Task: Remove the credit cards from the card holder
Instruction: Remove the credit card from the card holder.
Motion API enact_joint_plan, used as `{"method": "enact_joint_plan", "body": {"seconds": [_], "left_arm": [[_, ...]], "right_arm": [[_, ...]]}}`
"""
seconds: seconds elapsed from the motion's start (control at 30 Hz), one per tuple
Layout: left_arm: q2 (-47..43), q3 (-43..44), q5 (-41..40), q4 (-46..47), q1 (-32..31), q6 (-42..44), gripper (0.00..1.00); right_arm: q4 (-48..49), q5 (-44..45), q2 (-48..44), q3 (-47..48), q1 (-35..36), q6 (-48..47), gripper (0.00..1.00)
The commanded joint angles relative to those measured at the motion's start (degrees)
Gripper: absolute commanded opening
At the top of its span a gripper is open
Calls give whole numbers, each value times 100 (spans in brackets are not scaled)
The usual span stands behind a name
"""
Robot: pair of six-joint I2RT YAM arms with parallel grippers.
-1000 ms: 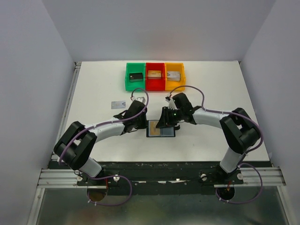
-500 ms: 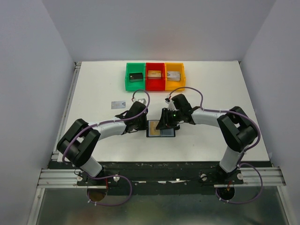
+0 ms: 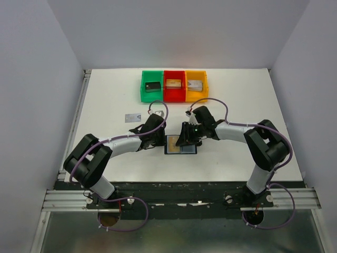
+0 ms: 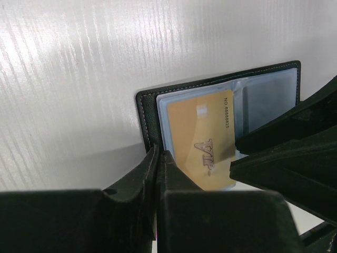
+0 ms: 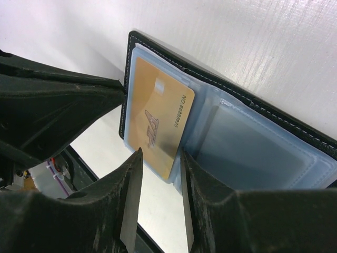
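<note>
The card holder (image 3: 181, 149) lies open on the white table between the two arms, black outside with blue-grey lining (image 5: 253, 147). A tan-gold credit card (image 4: 197, 137) marked VIP sits in its left slot (image 5: 158, 121). My left gripper (image 4: 158, 153) is shut on the card holder's black left edge (image 4: 147, 110); from above it sits at the wallet's left side (image 3: 159, 138). My right gripper (image 5: 159, 156) stands open over the wallet (image 3: 188, 139), its fingertips either side of the gold card's near corner. A pale credit card (image 3: 132, 117) lies loose on the table to the left.
Green (image 3: 152, 87), red (image 3: 174, 85) and yellow (image 3: 196, 84) bins stand in a row at the back, each with a block inside. A small pale flat piece (image 3: 156, 111) on top of the left gripper is its cable mount. The table's near edge runs just below the wallet.
The left arm's elbow has shifted slightly. Both grippers stay at the wallet, and the card has not visibly moved.
</note>
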Motion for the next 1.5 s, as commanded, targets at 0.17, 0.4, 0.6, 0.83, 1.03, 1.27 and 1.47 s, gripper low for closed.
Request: {"method": "enact_joint_plan", "body": {"seconds": [0.17, 0.4, 0.6, 0.83, 1.03, 1.27, 1.47], "left_arm": [[26, 99, 166, 187, 23, 39, 12], [123, 81, 87, 152, 31, 30, 10], [167, 64, 34, 72, 23, 13, 9], [229, 72, 26, 64, 32, 13, 8], [273, 72, 26, 55, 32, -5, 7], [281, 63, 34, 64, 31, -5, 6], [290, 55, 17, 55, 32, -22, 6]], "right_arm": [[395, -214, 90, -6, -10, 96, 43], [509, -276, 187, -33, -10, 184, 43], [457, -171, 205, -85, -27, 201, 43], [334, -4, 108, -164, -62, 122, 43], [290, 32, 90, -165, -80, 105, 44], [299, 14, 160, -147, -71, 87, 44], [53, 172, 178, -121, -71, -18, 46]]}}
